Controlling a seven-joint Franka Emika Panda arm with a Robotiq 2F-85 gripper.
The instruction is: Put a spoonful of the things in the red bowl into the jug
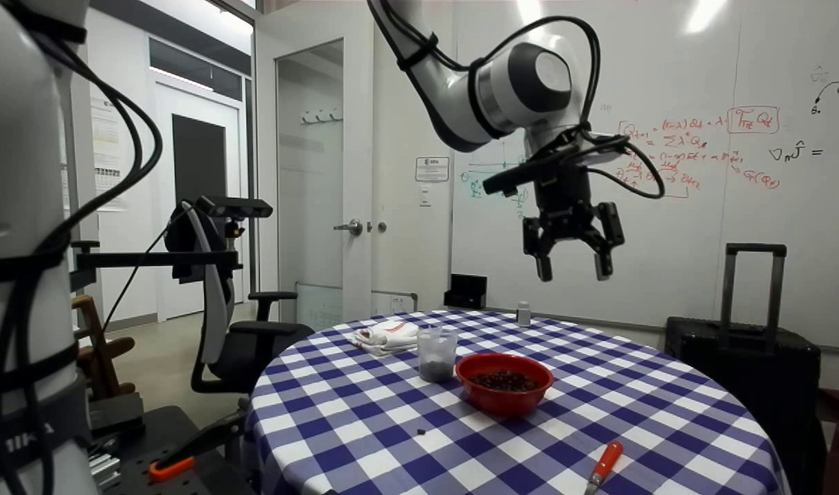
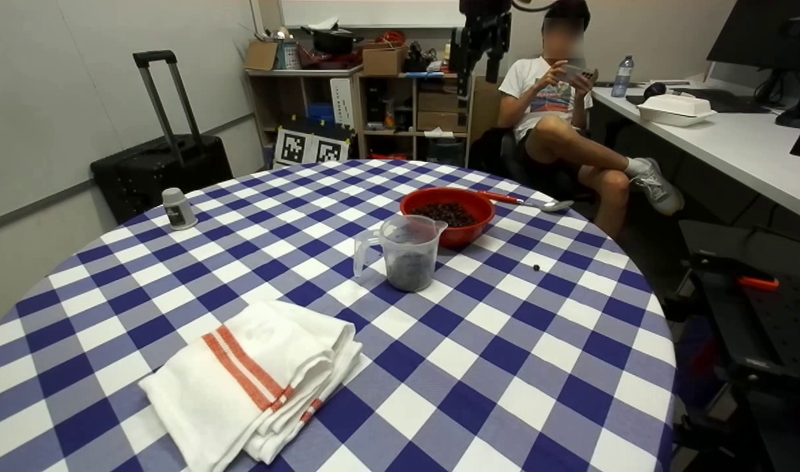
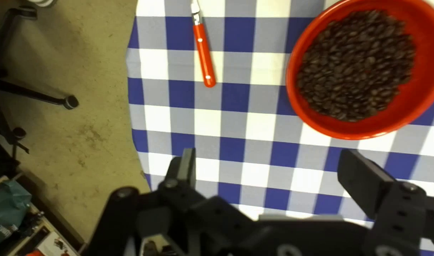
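The red bowl [image 1: 503,401] holds dark brown beans [image 3: 355,64] and stands upright on the checkered table; it also shows in the other views [image 2: 464,237] [image 3: 359,131]. The clear jug [image 1: 436,346] stands upright beside the bowl, with dark contents in its lower part [image 2: 409,239]. A spoon with a red handle [image 1: 606,460] lies on the table on the bowl's other side; its metal scoop shows in an exterior view [image 2: 557,206]. In the wrist view only the handle [image 3: 204,55] and part of the neck show. My gripper [image 1: 573,269] is open and empty, high above the table [image 3: 267,156].
A folded white towel [image 2: 249,380] lies near the jug. A small shaker [image 1: 523,314] stands near the table's far edge. One dark bit [image 2: 536,267] lies on the cloth. A seated person [image 2: 547,98] is beyond the table. A black suitcase [image 1: 742,371] stands beside it.
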